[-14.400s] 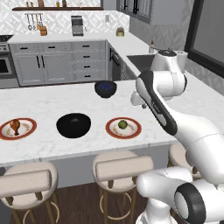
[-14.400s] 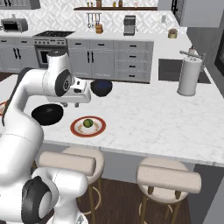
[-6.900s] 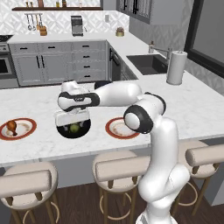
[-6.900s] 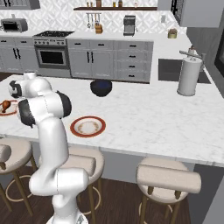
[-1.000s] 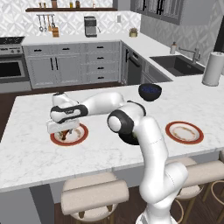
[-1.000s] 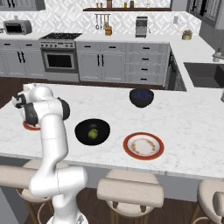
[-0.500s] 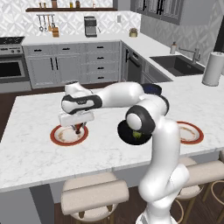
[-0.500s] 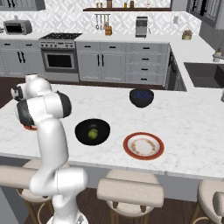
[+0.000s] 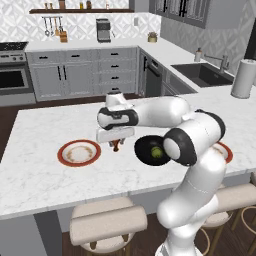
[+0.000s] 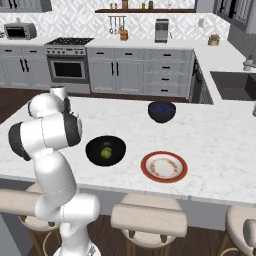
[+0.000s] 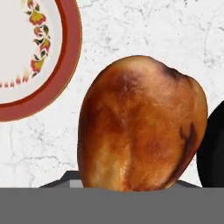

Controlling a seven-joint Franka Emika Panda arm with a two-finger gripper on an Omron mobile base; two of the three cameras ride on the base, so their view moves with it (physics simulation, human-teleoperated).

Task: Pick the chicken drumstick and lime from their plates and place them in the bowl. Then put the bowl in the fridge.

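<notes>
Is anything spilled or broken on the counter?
No. The drumstick hangs in the gripper between its plate and the black bowl, and the lime sits in that bowl.

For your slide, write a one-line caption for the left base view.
Gripper carries the chicken drumstick from its plate toward the bowl holding the lime.

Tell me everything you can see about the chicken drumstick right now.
The chicken drumstick is glossy orange-brown with darker roasted patches, its rounded meaty end facing the hand camera. It hangs from the gripper, lifted off the marble counter, between the emptied red-rimmed plate and the black bowl. Its bone end is hidden.
</notes>
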